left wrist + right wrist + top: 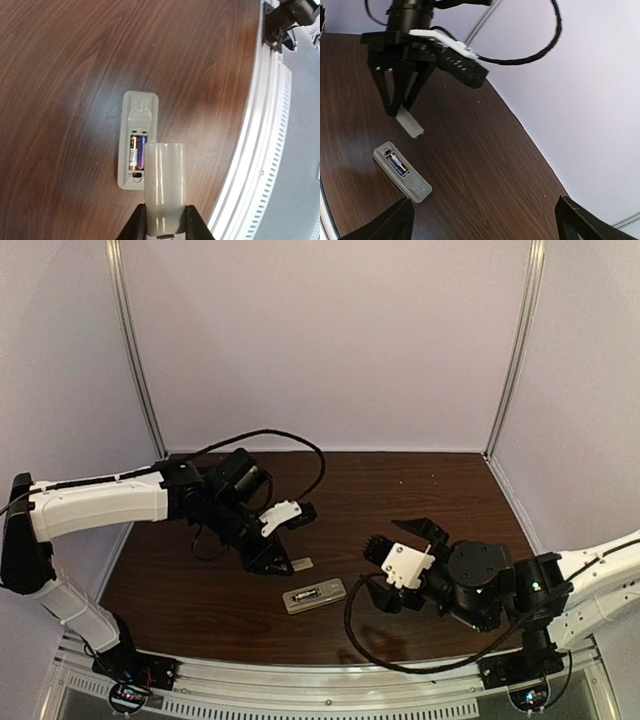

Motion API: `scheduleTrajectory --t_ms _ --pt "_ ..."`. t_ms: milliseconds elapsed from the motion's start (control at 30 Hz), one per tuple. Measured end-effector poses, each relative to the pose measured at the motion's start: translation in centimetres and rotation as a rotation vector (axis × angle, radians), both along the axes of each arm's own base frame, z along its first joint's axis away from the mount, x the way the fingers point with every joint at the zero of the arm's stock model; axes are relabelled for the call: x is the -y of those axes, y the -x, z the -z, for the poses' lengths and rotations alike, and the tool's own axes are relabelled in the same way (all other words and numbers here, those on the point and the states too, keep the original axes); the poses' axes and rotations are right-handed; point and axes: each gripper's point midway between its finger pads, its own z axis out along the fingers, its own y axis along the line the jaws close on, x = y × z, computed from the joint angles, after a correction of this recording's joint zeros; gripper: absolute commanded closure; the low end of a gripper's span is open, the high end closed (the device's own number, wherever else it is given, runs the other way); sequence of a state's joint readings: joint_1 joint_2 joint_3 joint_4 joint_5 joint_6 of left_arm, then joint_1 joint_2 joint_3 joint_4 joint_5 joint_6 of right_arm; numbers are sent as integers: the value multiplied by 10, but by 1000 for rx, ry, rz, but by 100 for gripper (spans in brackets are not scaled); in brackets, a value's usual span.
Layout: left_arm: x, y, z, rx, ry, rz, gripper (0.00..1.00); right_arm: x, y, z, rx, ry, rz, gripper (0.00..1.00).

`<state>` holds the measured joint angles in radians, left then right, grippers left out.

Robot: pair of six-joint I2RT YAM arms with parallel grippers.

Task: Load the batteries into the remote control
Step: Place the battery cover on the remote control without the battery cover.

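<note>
The remote control lies back side up on the brown table, its battery bay uncovered. Two batteries sit side by side inside the bay, one gold and black, one blue-purple. My left gripper is shut on a whitish battery cover, which it holds just above the remote's battery end and beside it. From the right wrist the remote shows below the cover. My right gripper stands wide open to the right of the remote, nothing between its fingers.
The table's metal front rail runs close beside the remote. Pale booth walls enclose the back and sides. A black cable loops from the right arm near the front edge.
</note>
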<state>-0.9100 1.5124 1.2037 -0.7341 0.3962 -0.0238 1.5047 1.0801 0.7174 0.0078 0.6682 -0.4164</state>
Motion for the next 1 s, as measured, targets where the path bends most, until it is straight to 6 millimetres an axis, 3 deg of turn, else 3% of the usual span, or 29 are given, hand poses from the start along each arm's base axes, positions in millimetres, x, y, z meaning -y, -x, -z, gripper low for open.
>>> scheduleTrajectory --t_ms 233,367,567,800,1000 --pt "-26 -6 30 57 -117 -54 90 35 -52 -21 -246 -354 148 0" --pt "-32 -5 37 90 -143 -53 89 47 -69 -21 -365 -500 180 0" --pt "-23 0 48 129 -174 -15 89 41 -93 10 -601 -597 193 0" --pt "-18 3 74 126 -237 21 88 22 -101 54 -882 -623 161 0" --pt "-11 4 94 132 -285 54 88 20 -109 57 -1008 -699 136 0"
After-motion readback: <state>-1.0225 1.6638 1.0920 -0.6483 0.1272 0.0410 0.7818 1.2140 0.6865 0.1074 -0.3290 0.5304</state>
